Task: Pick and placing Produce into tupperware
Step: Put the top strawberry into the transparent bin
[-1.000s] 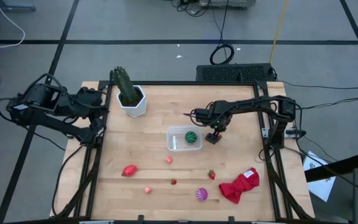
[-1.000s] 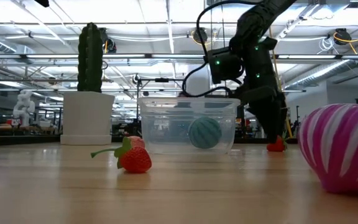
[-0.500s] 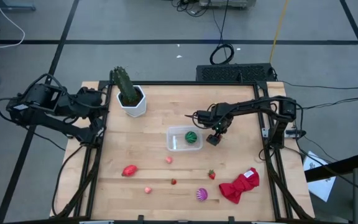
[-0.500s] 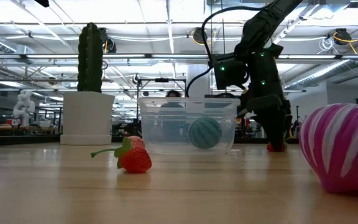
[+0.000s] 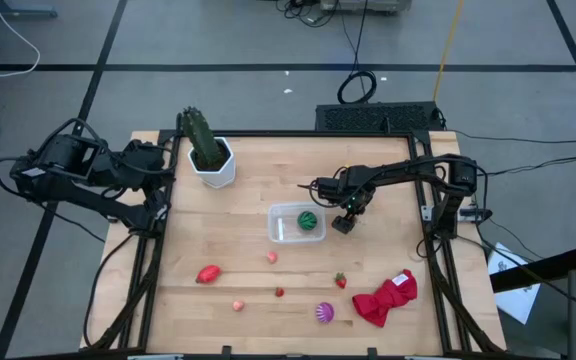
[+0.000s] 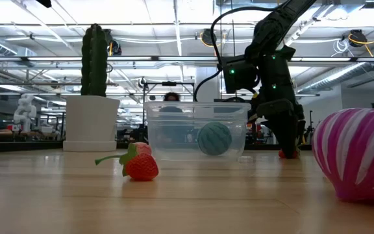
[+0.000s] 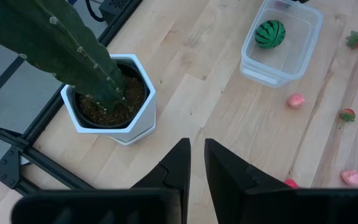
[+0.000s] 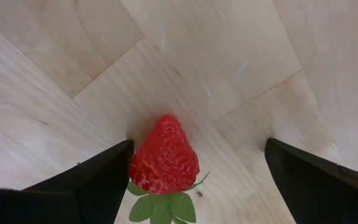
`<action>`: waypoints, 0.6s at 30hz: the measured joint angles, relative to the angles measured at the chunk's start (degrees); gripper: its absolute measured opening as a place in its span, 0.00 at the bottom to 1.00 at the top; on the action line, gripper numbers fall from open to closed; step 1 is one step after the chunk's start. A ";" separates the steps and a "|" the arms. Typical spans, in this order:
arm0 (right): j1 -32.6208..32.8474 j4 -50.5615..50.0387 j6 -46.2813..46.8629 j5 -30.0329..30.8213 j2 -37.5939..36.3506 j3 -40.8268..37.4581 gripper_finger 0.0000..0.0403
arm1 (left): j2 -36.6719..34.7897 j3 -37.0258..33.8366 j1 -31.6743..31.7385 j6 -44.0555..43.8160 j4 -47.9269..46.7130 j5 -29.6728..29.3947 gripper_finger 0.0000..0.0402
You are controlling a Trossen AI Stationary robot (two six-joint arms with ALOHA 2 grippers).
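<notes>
Your right pincer (image 8: 194,180) stood open, straddling a strawberry (image 8: 164,158) on the tabletop (image 5: 258,190) just beside the tupperware (image 5: 296,222), which held the green striped ball (image 5: 309,219). Your left pincer (image 7: 196,163) sat closed near the cactus pot (image 7: 114,102).

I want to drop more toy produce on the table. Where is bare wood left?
Free: the strip between the cactus pot and the tupperware, and the left side above the red pepper piece. Crowded: the front edge, with strawberries, the purple striped piece and the red cloth; the right pincer flanks the tupperware.
</notes>
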 joint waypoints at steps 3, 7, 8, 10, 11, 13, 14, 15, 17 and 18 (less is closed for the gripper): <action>0.00 0.04 -0.12 -0.02 0.02 0.00 0.88 | 0.00 0.00 -0.01 0.00 0.00 0.00 0.13; 0.00 0.11 0.17 -0.02 0.02 0.00 0.88 | 0.00 0.00 0.00 0.00 0.00 0.00 0.13; 0.00 0.13 0.33 -0.02 0.02 0.00 0.87 | 0.00 0.00 0.00 0.00 0.00 -0.02 0.13; 0.00 0.17 0.57 -0.02 0.02 0.00 0.85 | 0.00 0.00 0.00 0.00 0.00 -0.02 0.13; 0.00 0.20 0.61 0.00 0.02 0.00 0.83 | 0.00 0.00 -0.01 0.00 0.00 -0.02 0.13; 0.00 0.24 0.76 0.00 0.04 0.00 0.80 | 0.00 0.00 -0.02 0.00 -0.01 -0.02 0.13; 0.00 0.26 0.89 0.00 0.04 0.00 0.78 | 0.00 0.00 0.00 0.00 0.00 -0.02 0.13; 0.00 0.29 0.98 0.00 0.04 0.00 0.76 | 0.00 0.00 -0.02 0.00 0.00 -0.02 0.13; -0.01 0.33 1.00 0.00 0.04 0.00 0.73 | 0.00 0.00 -0.01 0.00 0.00 -0.02 0.13; -0.02 0.35 1.02 0.00 0.07 0.00 0.71 | 0.00 0.00 0.00 -0.02 0.00 -0.02 0.13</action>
